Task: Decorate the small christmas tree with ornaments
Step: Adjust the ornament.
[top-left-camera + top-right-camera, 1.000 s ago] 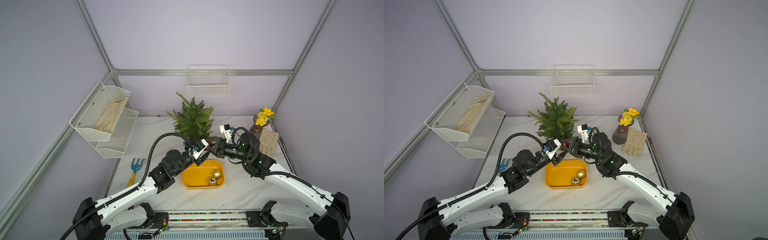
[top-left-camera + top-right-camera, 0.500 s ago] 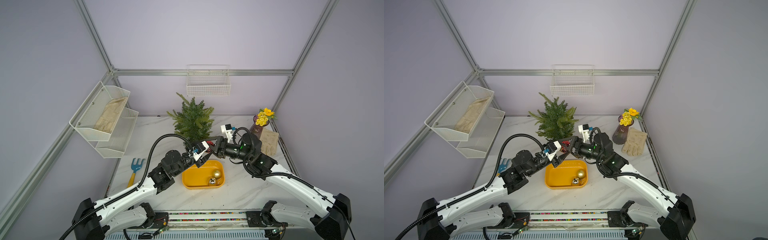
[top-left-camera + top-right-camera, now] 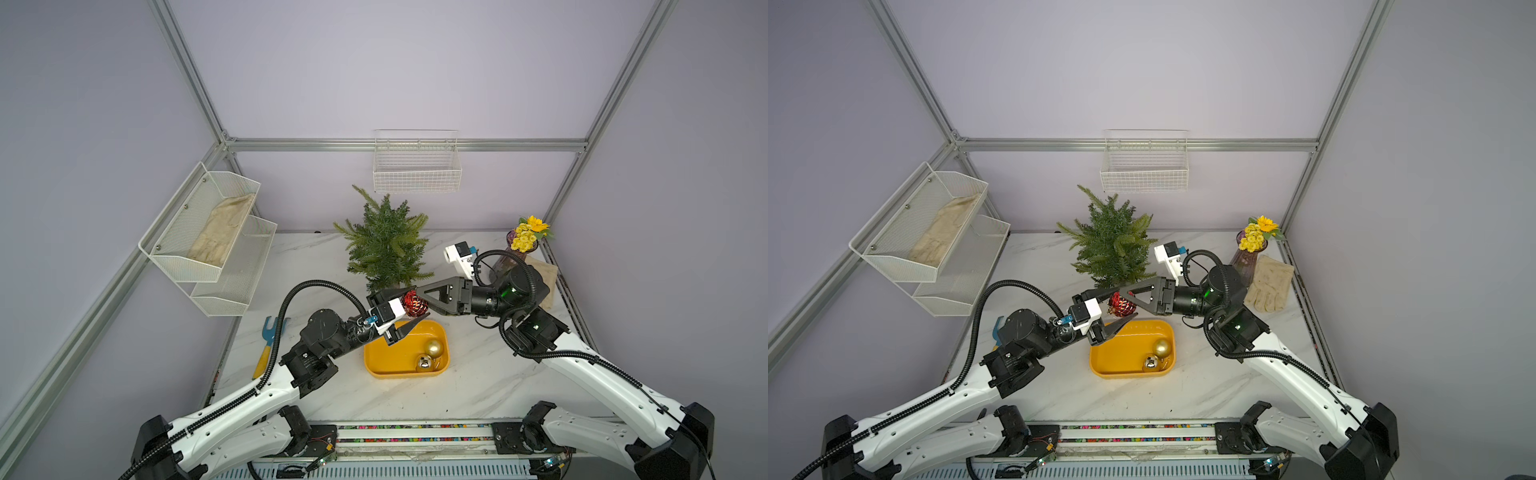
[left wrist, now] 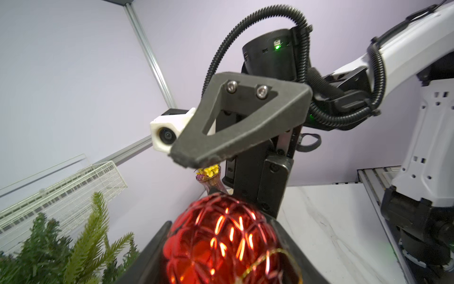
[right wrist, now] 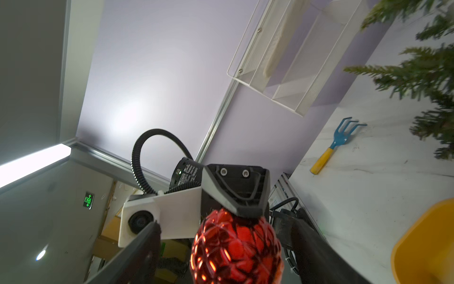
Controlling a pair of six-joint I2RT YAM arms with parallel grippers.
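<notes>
The small christmas tree (image 3: 384, 245) stands at the back middle of the marble table. A faceted red ornament (image 3: 414, 303) hangs in the air just in front of the tree, above the yellow tray's (image 3: 374, 365) far edge. My left gripper (image 4: 221, 233) is shut on it, both fingers pressing its sides. My right gripper (image 5: 223, 228) faces the left one from the opposite side. Its jaws are open and straddle the same ornament (image 5: 235, 250) with a gap on each side. A matte gold ornament (image 3: 433, 348) and a mirrored one (image 3: 424, 363) lie in the tray.
A purple vase of yellow flowers (image 3: 525, 241) and a tan glove (image 3: 1268, 284) sit at the back right, behind my right arm. A blue and yellow hand rake (image 3: 270, 340) lies at the left edge. A wire basket (image 3: 417, 170) and a two-tier shelf (image 3: 208, 241) hang on the walls.
My right gripper's jaws have spread apart off the red ornament, which stays in the left gripper. Both arms have risen a little and moved sideways.
</notes>
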